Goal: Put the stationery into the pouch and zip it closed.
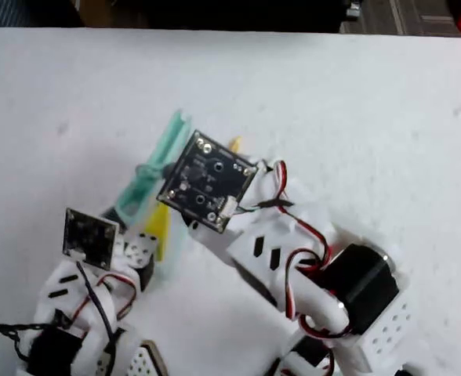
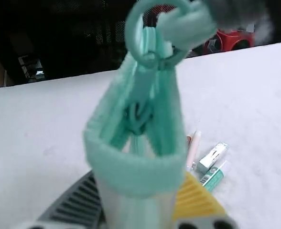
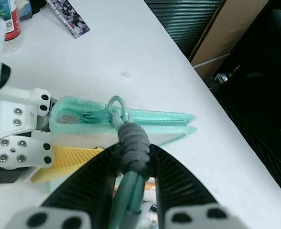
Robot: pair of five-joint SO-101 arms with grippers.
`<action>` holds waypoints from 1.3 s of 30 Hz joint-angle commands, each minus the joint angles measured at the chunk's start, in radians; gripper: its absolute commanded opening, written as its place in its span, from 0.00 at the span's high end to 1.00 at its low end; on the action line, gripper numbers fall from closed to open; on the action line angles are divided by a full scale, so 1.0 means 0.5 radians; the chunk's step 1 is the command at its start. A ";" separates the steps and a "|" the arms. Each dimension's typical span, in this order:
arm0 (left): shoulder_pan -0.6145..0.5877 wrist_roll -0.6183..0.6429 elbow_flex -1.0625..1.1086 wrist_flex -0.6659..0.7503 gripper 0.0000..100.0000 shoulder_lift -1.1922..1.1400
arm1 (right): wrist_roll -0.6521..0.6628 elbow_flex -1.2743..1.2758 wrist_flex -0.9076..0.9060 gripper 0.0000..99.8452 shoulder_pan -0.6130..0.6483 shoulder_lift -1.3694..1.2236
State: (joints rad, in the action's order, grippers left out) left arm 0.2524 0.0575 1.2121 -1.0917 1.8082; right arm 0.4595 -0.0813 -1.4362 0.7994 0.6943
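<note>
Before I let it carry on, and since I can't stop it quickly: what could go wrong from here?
Stationery lies on the table outside the pouch; zipping now may shut it out. The right tool pinches only the grey cord, which might slip. The left tool holds one pouch end, so a pull could drag it free.

Nothing written could be read anywhere. The small tubes (image 2: pixel 212 158) lying on the table (image 2: pixel 45 129) carried print too small to make out. A bottle label (image 3: pixel 10 20) and a picture card (image 3: pixel 70 16) showed marks, none legible. The camera boards (image 1: pixel 207 182) bore only tiny unreadable markings.
</note>
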 commanded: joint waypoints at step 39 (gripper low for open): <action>-0.017 -0.120 0.120 -0.138 0.98 0.038 | -0.012 0.316 0.535 0.98 -0.183 -0.005</action>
State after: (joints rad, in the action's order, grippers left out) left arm 0.2509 -0.0130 1.2750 -1.1807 1.8297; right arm 0.4595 0.0829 -1.2121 0.7595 0.6943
